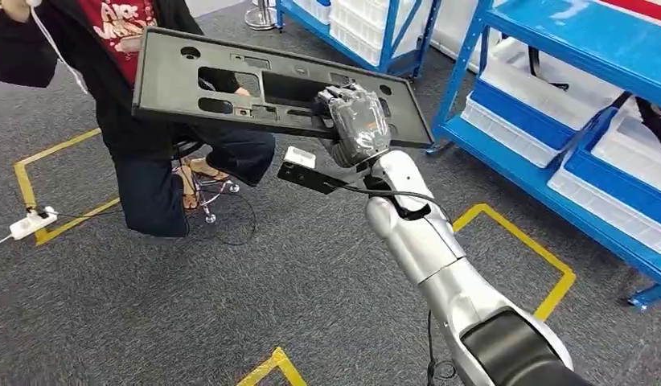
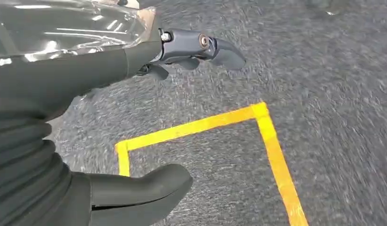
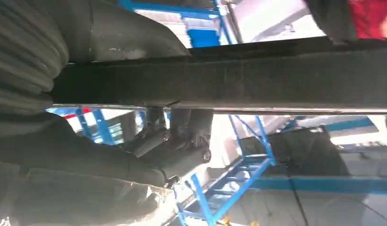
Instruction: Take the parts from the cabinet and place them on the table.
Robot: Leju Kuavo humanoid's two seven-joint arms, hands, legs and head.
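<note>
One long, flat black plastic panel with several cut-out slots [image 1: 263, 84] is up in the air in the head view, gripped near its right end by the robot's right hand [image 1: 357, 121]. The hand is wrapped around the panel's near edge, and the right wrist view confirms it: the dark bar of the panel [image 3: 257, 80] crosses the picture with the thick grey thumb on one face and the darker fingers [image 3: 182, 136] curled under the other. The panel juts out to the left, tilted slightly, over the grey carpet [image 1: 255, 297].

Behind the panel's far left end a seated person in a red-and-black top and dark trousers [image 1: 142, 121] sits on a stool; the panel appears close to them, but whether they touch it cannot be told.

The left hand [image 2: 135, 141] hangs over the carpet above a corner of yellow floor tape [image 2: 257, 117]; its fingers are apart and it holds nothing.

Blue metal shelving with white bins [image 1: 568, 137] stands to the right and far side.

As for progress, the part is out of storage and being carried, so the taking looks done for this piece. No table appears in these pictures, so the placing is yet to come.
</note>
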